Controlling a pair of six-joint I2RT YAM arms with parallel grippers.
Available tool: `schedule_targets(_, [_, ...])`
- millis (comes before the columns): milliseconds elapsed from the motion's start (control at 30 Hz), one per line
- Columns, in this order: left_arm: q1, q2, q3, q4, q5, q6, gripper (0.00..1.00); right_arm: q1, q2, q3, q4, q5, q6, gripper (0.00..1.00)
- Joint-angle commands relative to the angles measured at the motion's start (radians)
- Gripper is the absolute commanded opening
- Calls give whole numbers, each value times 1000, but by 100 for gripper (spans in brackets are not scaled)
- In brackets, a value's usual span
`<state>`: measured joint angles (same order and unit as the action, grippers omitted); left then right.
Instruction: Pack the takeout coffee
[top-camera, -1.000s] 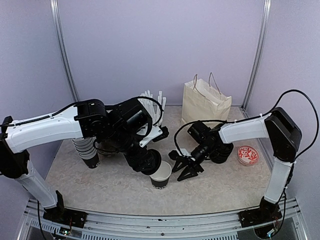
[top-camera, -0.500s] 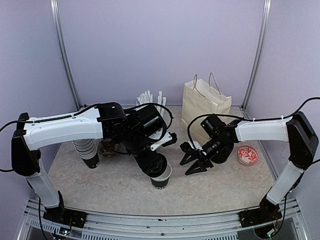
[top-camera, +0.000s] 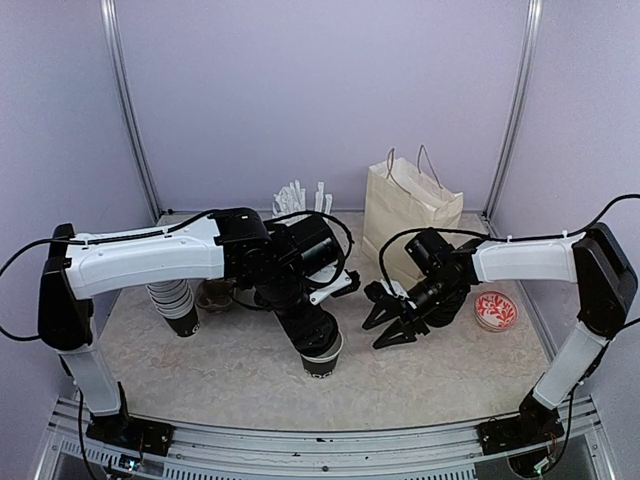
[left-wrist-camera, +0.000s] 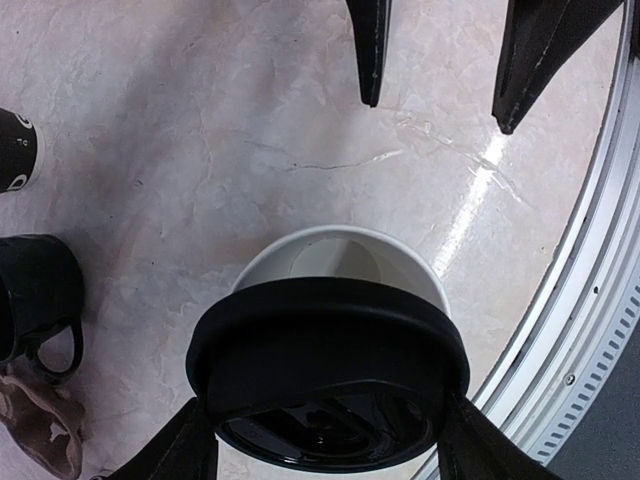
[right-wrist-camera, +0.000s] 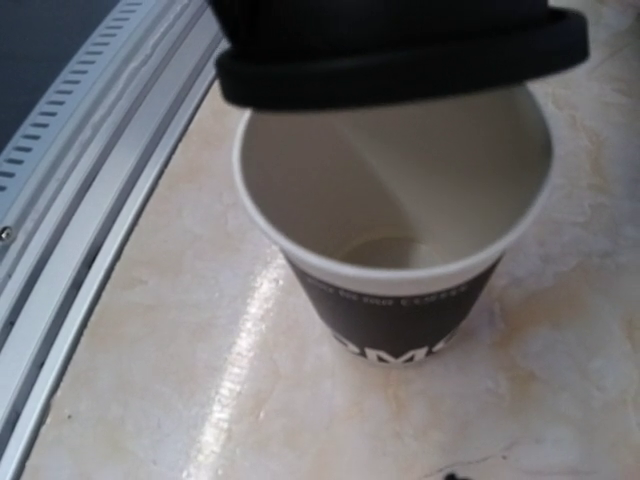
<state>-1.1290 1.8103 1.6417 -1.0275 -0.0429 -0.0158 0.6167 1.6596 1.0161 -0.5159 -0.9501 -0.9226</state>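
- One stack of cups (top-camera: 170, 296), nested, stands at the left of the top view beneath my left arm. I cannot count the cups in it.
- One dark mug (top-camera: 214, 295) with a handle sits just right of that stack. In my left wrist view it lies at the left edge.
- My left gripper (top-camera: 318, 340) is in the lower middle of the top view, pointing down. Its two fingers (left-wrist-camera: 185, 448) are clamped on one round black lid (left-wrist-camera: 330, 385), one on each side.
- One open takeout cup (right-wrist-camera: 400, 280) stands upright on the table (top-camera: 230, 375), directly under the lid. The lid covers part of its mouth, and the white inner wall shows past the lid's edge. I cannot tell whether lid and rim touch.
- One black cup of white straws (top-camera: 300, 198) stands at the back, above my left gripper in the frame.
- My right gripper (top-camera: 382, 330) is just right of the takeout cup, with its two fingers (left-wrist-camera: 368, 50) spread apart and nothing between them.
- One cream paper bag (top-camera: 410, 210) with handles stands upright at the upper right.
- One red patterned dish (top-camera: 495, 310) lies at the far right.
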Motion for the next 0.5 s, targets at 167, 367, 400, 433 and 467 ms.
schedule_targets(167, [-3, 66, 59, 3, -8, 13, 68, -15, -21, -7, -31, -42, -9, 51])
schedule_targets(367, [-16, 89, 84, 38, -11, 12, 77, -31, -35, -6, -32, -58, 7, 52])
schedule_targets(400, [-19, 90, 84, 43, -12, 10, 85, -35, -39, -5, -35, -59, 9, 52])
schedule_targets(433, [-18, 89, 83, 46, -13, 8, 91, -38, -45, -4, -38, -60, 11, 52])
schedule_targets(467, [-20, 88, 81, 51, -18, 6, 93, -42, -50, -3, -42, -61, 11, 52])
